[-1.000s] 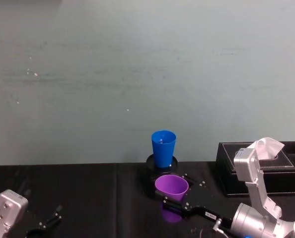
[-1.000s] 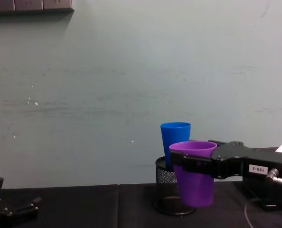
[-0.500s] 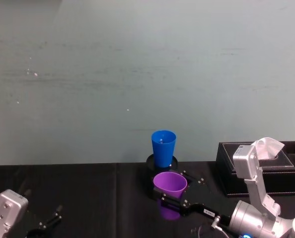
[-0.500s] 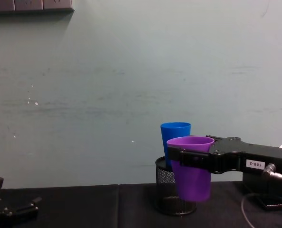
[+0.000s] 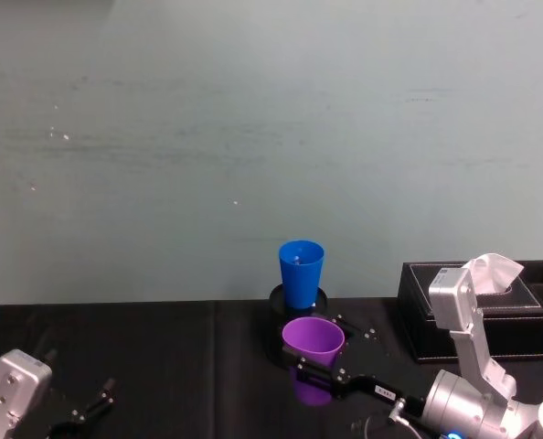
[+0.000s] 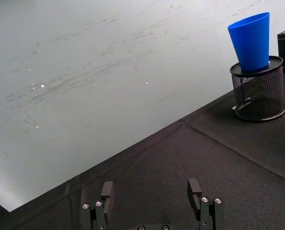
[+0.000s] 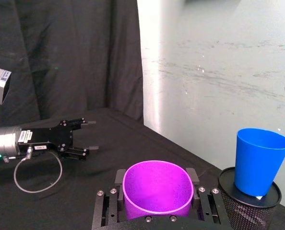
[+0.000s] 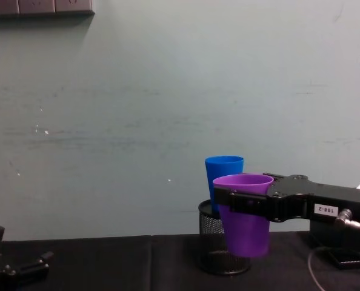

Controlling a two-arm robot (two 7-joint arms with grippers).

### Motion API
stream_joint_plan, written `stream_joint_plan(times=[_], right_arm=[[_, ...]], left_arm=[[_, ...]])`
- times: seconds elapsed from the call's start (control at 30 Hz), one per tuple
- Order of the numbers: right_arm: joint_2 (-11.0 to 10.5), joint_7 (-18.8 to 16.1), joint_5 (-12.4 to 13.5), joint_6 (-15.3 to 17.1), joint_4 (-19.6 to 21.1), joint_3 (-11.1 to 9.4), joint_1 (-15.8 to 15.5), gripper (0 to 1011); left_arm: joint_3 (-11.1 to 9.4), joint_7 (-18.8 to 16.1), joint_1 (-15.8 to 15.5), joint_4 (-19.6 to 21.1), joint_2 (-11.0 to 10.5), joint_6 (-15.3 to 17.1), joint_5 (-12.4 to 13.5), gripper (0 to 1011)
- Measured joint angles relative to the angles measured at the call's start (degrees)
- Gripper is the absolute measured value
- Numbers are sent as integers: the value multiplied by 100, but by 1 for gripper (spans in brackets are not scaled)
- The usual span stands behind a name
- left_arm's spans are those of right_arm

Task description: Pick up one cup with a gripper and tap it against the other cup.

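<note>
At the table's left near corner the left gripper (image 6: 150, 190) sits parked, its fingers spread wide with nothing between them. From there the black table (image 5: 162, 366) runs bare toward the middle — plenty of open room on that side.

At the middle, the blue cup (image 8: 223, 173) stands on an upturned black mesh pen holder (image 8: 211, 245) close to the wall. The purple cup (image 8: 245, 212) hangs just in front of it, clear of the table and upright, gripped below its rim by the right gripper (image 7: 155, 178), whose jaws are closed on its sides.

The pickup looks done and the tap is the step in hand. Whether the cups touch I cannot tell. The next move likely calls for a short, gentle push toward the wall — perhaps with a slight lift, since the purple cup's lower half is level with the holder's rim and could strike that first.

To the right a tissue box (image 5: 527, 315) limits sideways room.
</note>
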State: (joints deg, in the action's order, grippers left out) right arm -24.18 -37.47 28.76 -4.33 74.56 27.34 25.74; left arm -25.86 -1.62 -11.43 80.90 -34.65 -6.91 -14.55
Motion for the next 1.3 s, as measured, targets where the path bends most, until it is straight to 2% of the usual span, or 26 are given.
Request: stream_joint_plan(times=[1.3], right_arm=[[4,-16,-2,-2,-8,-6,0,755]], left_arm=[[0,0,0,0,0,0,0,1000]])
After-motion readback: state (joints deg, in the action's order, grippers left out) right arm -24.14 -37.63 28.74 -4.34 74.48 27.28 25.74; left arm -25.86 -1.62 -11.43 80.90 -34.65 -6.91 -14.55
